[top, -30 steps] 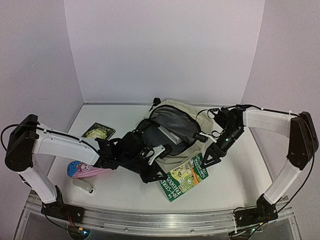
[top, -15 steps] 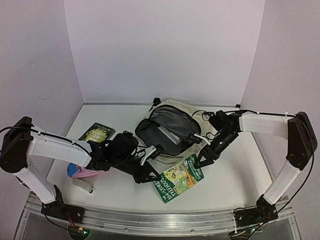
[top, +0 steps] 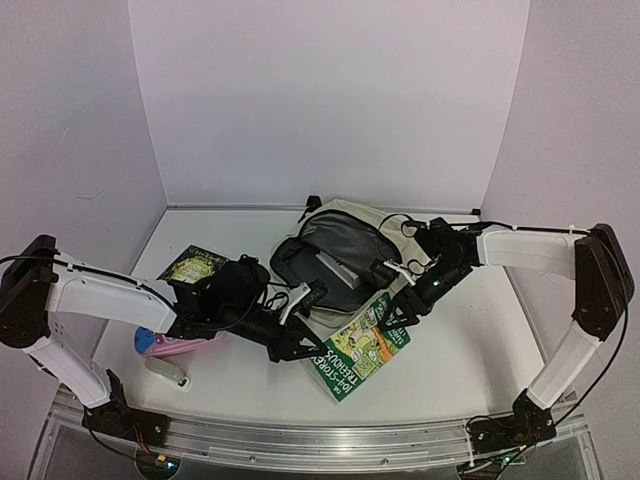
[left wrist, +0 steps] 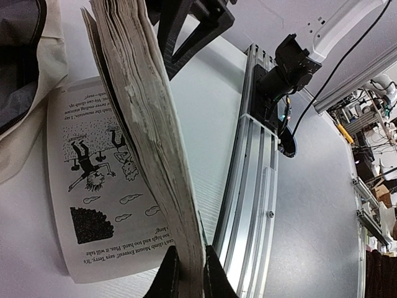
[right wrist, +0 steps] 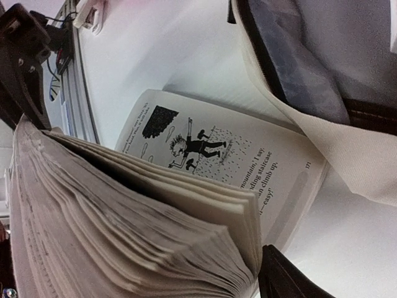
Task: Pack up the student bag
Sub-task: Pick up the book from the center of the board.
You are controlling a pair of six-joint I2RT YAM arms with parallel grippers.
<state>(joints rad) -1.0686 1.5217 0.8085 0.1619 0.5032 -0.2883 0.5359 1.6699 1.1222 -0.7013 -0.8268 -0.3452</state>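
The cream student bag (top: 352, 218) lies at the middle back, mouth open, grey lining showing. A green-covered book (top: 365, 347) hangs open just in front of it, held at both ends. My left gripper (top: 298, 345) is shut on the page block at its near left end; in the left wrist view the fingers (left wrist: 167, 276) pinch the pages (left wrist: 149, 124) and an illustrated page (left wrist: 93, 186) lies open beside them. My right gripper (top: 402, 303) holds the far right corner. In the right wrist view one finger (right wrist: 282, 276) presses the fanned pages (right wrist: 124, 217); the other is hidden. The bag's edge (right wrist: 322, 136) lies beside it.
A second green and yellow book (top: 195, 265) lies at the left. A pink pencil case (top: 165, 345) and a small white object (top: 165, 370) lie under my left arm. The metal rail (top: 320, 440) runs along the near edge. White walls stand on three sides.
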